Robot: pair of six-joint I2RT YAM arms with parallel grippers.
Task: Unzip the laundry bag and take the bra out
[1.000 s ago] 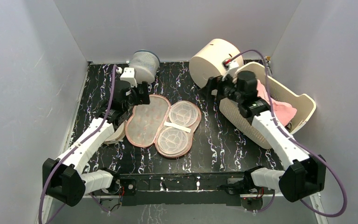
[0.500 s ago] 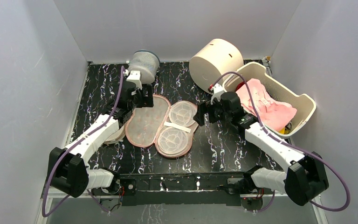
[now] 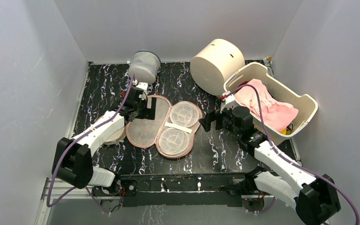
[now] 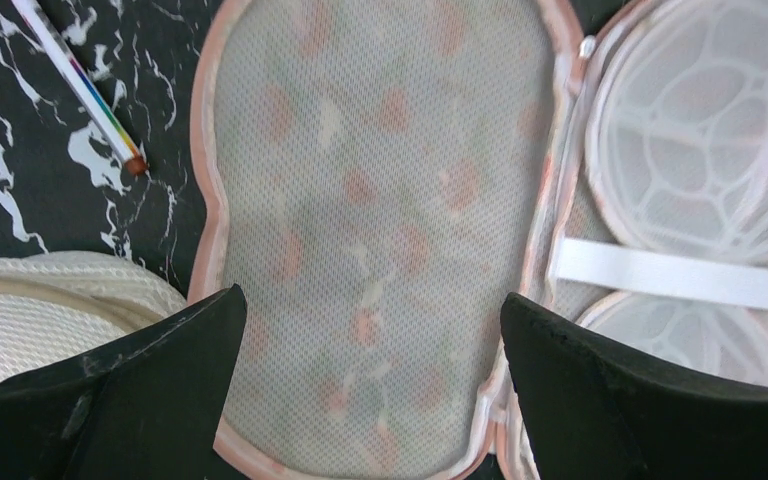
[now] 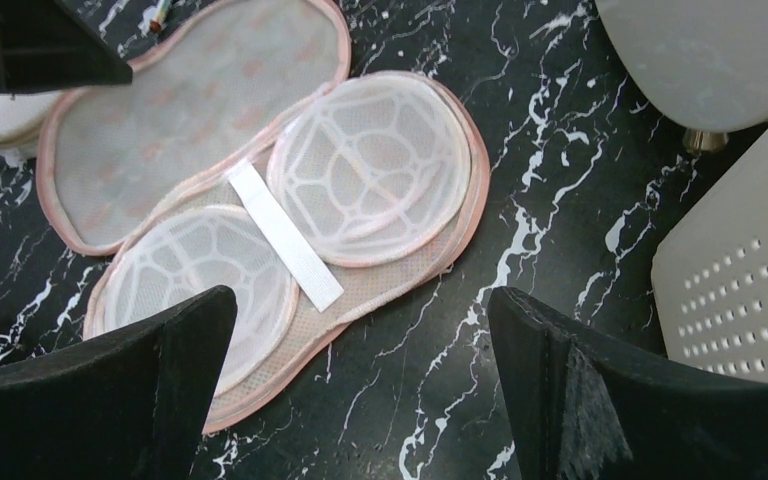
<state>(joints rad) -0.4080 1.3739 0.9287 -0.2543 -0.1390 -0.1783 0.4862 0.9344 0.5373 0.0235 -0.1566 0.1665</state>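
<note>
The laundry bag (image 3: pixel 145 126) lies unzipped and spread flat mid-table, its salmon mesh half on the left, two white domed cups and a white strap (image 3: pixel 178 127) on the right. A pale pink garment rests in the white basket (image 3: pixel 309 101) at the right. My left gripper (image 3: pixel 147 107) hovers open over the bag's mesh half (image 4: pixel 380 200), nothing between its fingers. My right gripper (image 3: pixel 207 121) stands open just right of the bag, above bare table; the bag's domed half (image 5: pixel 370 165) shows ahead of it.
A grey-white mesh cylinder (image 3: pixel 144 65) stands at the back left, and a beige drum (image 3: pixel 215 58) at the back centre. A pale round pad (image 3: pixel 117 136) lies under my left arm. A thin striped stick (image 4: pixel 80 85) lies beside the bag.
My right arm has swung from over the basket to the bag's right edge, leaving the pink garment lying in the basket. My left gripper has moved nearer, over the bag's mesh half.
</note>
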